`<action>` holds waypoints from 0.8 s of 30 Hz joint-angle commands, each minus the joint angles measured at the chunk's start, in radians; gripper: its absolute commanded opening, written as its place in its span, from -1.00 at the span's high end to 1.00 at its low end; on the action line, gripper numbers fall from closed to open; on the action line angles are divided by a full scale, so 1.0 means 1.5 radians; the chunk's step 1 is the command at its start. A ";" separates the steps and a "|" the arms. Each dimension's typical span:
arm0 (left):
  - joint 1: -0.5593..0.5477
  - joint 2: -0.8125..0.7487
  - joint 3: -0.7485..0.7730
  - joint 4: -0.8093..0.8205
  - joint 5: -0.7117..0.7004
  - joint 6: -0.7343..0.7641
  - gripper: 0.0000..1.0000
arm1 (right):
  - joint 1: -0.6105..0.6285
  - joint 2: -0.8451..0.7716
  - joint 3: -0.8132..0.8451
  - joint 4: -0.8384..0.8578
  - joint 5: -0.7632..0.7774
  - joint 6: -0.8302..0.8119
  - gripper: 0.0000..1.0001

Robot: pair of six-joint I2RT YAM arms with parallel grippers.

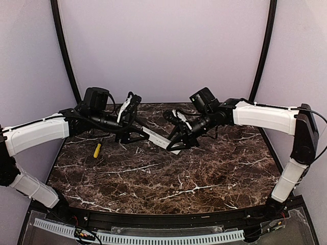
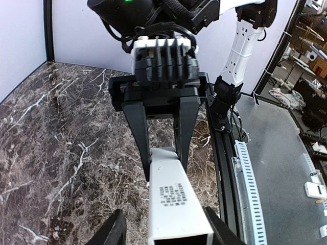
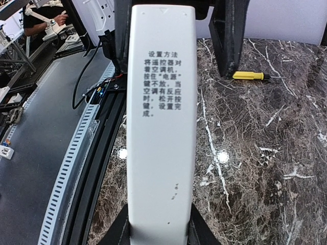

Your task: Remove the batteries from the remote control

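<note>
1. While the remote control (image 1: pixel 158 139) hangs above the table (image 1: pixel 168 189) between the two arms, the step in hand looks like taking a second hold on it so the battery side can be worked.
2. The right end effector (image 3: pixel 159 232) is clamped on one end of the bar, with a finger tight against each long edge.
3. The left end effector (image 2: pixel 168 232) straddles the other end with its fingers apart. A gap shows on at least one side, so I judge it is not gripping.
4. To do this well, centre the left fingers so both meet the edges together. An uneven push could twist the bar in the right grip.
5. No batteries are visible. Both wrist views show a printed face, and I cannot tell where the recess lies.
6. Both forearms reach inward over the far half of the table, wrists facing each other. A yellow screwdriver (image 1: pixel 96 150) lies well apart on the left.
</note>
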 commanded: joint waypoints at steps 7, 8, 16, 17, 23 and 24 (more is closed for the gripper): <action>-0.004 0.000 -0.008 -0.011 0.001 0.003 0.25 | 0.008 0.004 0.021 -0.002 0.008 -0.009 1.00; -0.004 0.001 -0.008 -0.012 0.000 0.002 0.21 | 0.008 0.003 0.021 -0.002 0.010 -0.009 1.00; -0.004 0.000 -0.006 -0.019 -0.006 0.000 -0.16 | 0.008 -0.005 0.015 -0.001 0.025 -0.011 1.00; -0.004 0.000 -0.006 -0.021 -0.005 0.003 -0.19 | 0.008 -0.007 0.015 0.000 0.027 -0.009 1.00; -0.004 -0.001 -0.004 -0.028 -0.009 0.008 -0.31 | 0.008 -0.014 0.010 0.010 0.031 -0.004 1.00; -0.004 0.000 -0.004 -0.031 -0.010 0.008 -0.38 | 0.008 -0.015 0.009 0.012 0.030 -0.003 1.00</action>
